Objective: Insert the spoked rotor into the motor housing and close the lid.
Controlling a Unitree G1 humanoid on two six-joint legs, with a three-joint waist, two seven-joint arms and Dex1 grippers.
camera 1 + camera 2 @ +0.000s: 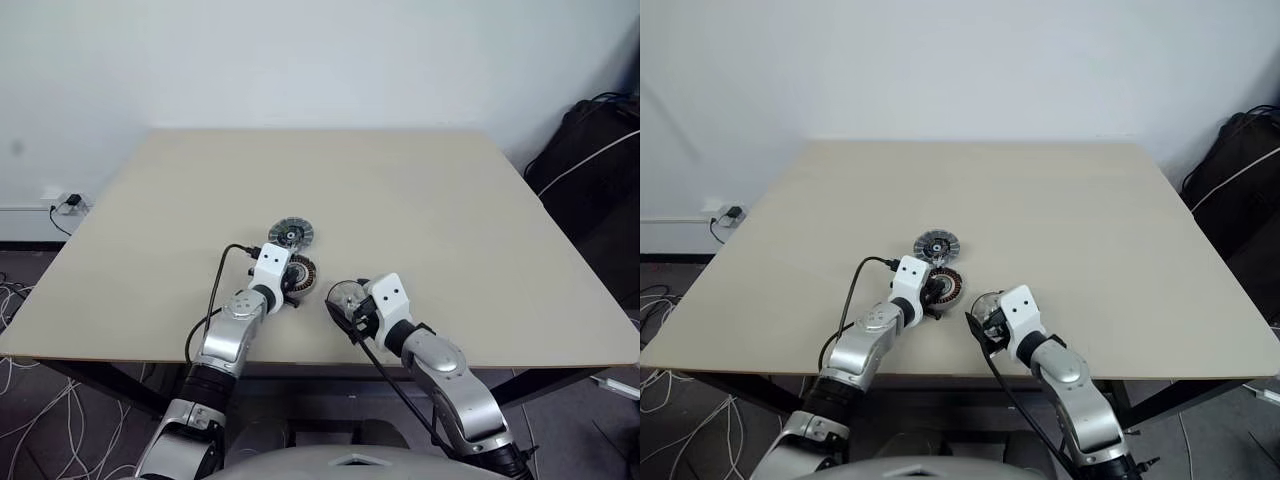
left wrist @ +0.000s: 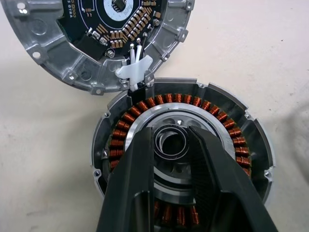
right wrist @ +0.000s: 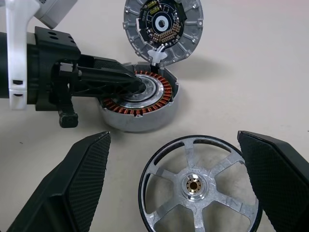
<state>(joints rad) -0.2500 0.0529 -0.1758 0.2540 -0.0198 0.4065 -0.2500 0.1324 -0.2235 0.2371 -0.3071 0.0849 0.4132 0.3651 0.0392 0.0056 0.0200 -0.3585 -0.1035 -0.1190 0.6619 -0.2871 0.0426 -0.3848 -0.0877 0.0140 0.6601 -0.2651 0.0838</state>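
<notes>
Spoked rotor [image 3: 194,184] lying flat on counter [image 1: 400,190], between spread fingers of right tool [image 3: 174,140], untouched; tool released. Copper-wound housing [image 2: 231,130] sitting just beyond, lid [image 2: 58,63] lying open beside it, touching its rim. Left tool [image 2: 170,137] resting at housing hub; grip there impossible to tell. Step in hand, likely: picking up rotor. Advice: close on dark rim evenly, lift level, clear left tool from hub before lowering rotor centred over bore.

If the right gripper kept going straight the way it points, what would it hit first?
Probably the spoked rotor, flat between the right gripper's open jaws; the motor housing lies beyond. Depth unclear.
</notes>
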